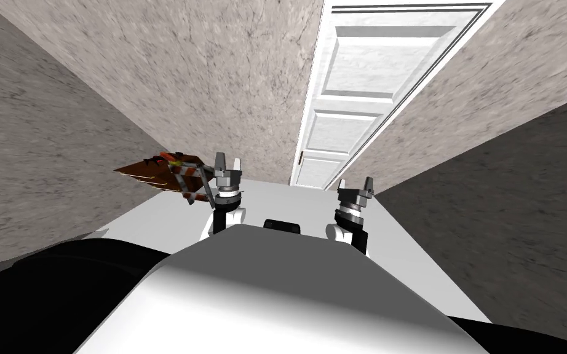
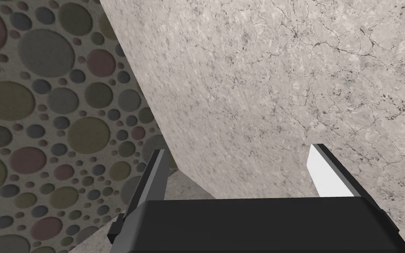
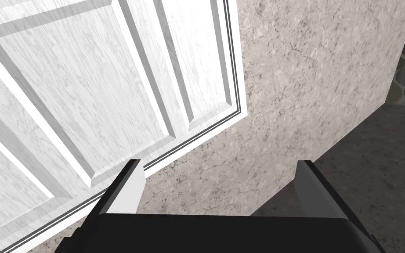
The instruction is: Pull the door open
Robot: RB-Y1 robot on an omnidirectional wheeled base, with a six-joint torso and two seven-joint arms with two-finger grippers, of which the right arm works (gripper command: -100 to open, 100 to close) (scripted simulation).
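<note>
A white panelled door (image 1: pixel 350 92) stands at the far end of a narrow passage and sits flush in its white frame. A small dark fitting (image 1: pixel 301 158) shows on its left edge, low down. My right gripper (image 1: pixel 356 184) is raised in front of me, short of the door, and it is open. In the right wrist view its fingers (image 3: pixel 129 189) are spread with nothing between them, facing the door's panels (image 3: pixel 78 96) and the frame's edge beside a speckled wall. My left gripper (image 1: pixel 227 166) is held up to the left of the door, open (image 2: pixel 236 149), facing a wall.
Speckled grey walls (image 1: pixel 214 80) close in on both sides of the passage. A brown and red object (image 1: pixel 164 172) juts out from the left wall, right beside my left gripper. The floor (image 1: pixel 276 203) toward the door is white. A black area (image 1: pixel 61 276) lies low on the left.
</note>
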